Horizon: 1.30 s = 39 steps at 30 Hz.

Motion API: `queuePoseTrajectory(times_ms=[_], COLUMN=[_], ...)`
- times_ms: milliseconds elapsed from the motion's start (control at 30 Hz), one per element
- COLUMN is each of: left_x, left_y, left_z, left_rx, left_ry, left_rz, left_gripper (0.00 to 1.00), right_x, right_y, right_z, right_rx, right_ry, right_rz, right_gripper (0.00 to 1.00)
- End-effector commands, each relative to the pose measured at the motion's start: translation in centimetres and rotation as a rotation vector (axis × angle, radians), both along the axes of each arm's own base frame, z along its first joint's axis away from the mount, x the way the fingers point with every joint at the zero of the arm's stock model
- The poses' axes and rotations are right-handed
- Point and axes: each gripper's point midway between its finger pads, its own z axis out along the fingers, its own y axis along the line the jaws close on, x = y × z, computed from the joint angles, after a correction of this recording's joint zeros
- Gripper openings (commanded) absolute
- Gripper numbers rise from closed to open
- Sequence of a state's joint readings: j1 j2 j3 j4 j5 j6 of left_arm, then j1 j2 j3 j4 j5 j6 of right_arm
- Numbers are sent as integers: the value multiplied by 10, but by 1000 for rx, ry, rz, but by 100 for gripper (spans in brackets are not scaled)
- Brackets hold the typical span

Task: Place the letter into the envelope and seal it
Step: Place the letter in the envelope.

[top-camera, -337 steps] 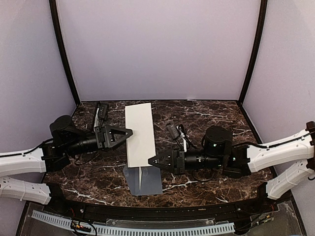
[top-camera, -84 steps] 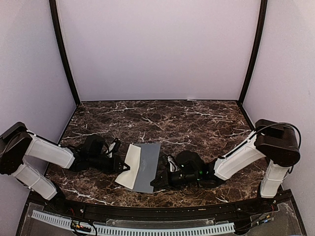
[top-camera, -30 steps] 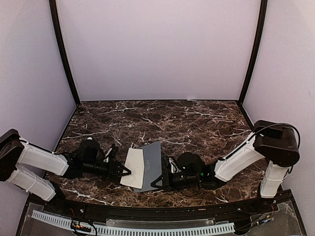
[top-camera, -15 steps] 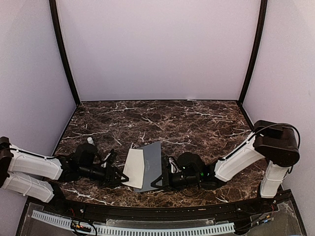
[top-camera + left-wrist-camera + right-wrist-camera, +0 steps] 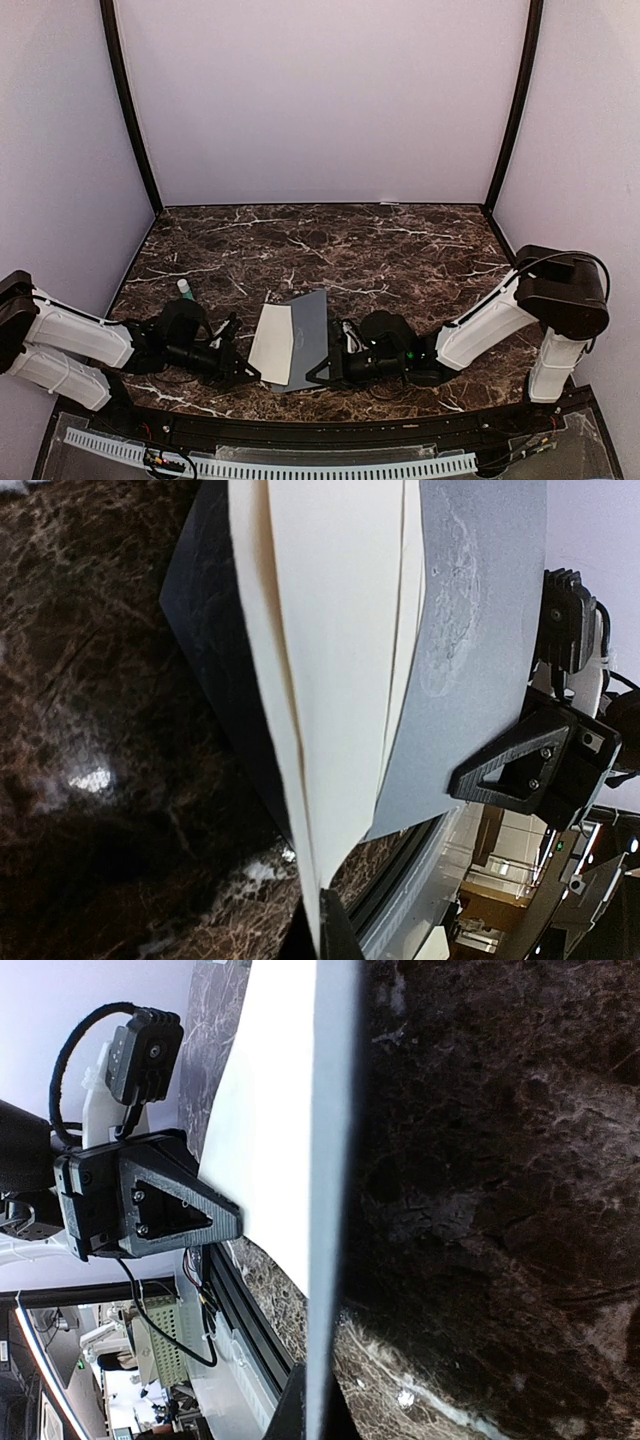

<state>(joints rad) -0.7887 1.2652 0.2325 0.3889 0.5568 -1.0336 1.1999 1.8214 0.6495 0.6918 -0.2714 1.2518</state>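
The cream letter [image 5: 272, 343] lies partly inside the grey-blue envelope [image 5: 310, 338], its left part sticking out. Both are lifted at a slant off the marble near the table's front. My left gripper [image 5: 246, 373] is shut on the letter's [image 5: 335, 660] near corner, where the sheet runs down between my dark fingers [image 5: 340, 935]. My right gripper [image 5: 318, 372] is shut on the envelope's near right edge. In the right wrist view the envelope [image 5: 332, 1160] shows edge-on with the letter [image 5: 268, 1110] behind it. The envelope's grey face [image 5: 480, 630] fills the left wrist view's right side.
A small white and teal tube [image 5: 184, 289] stands on the marble table [image 5: 400, 250] to the left, behind my left arm. Lilac walls close the back and sides. The table's front rail [image 5: 270, 465] runs just below both grippers.
My left gripper has drawn back toward the front and shut on the letter's near corner. The right gripper has come down, and the envelope is now lifted at a slant.
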Motion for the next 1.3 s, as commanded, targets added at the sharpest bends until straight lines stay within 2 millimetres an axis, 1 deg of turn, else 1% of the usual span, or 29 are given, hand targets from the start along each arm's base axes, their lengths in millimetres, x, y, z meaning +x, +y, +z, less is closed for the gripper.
queuePoseTrajectory(times_ms=[0,267,633,967,1267], left_x=[6,15,18,11,9], left_y=[2,2,-3,-15,-24], left_z=[-2,-3,-3,-5,0], left_rx=[16,37,15,-13,-49], left_ry=[-41,-105,-123,-98,-90], left_rz=[27,23,15,-11,-25], left_gripper=[0,0,0,0,0], right_x=[-1,-3,-5,-6,-6], right_y=[8,9,14,15,12], right_z=[20,20,20,19,13], right_rx=[60,61,66,67,59], right_ry=[-27,-26,-25,-21,-11], right_rz=[4,10,22,26,19], right_gripper=[0,0,0,0,0])
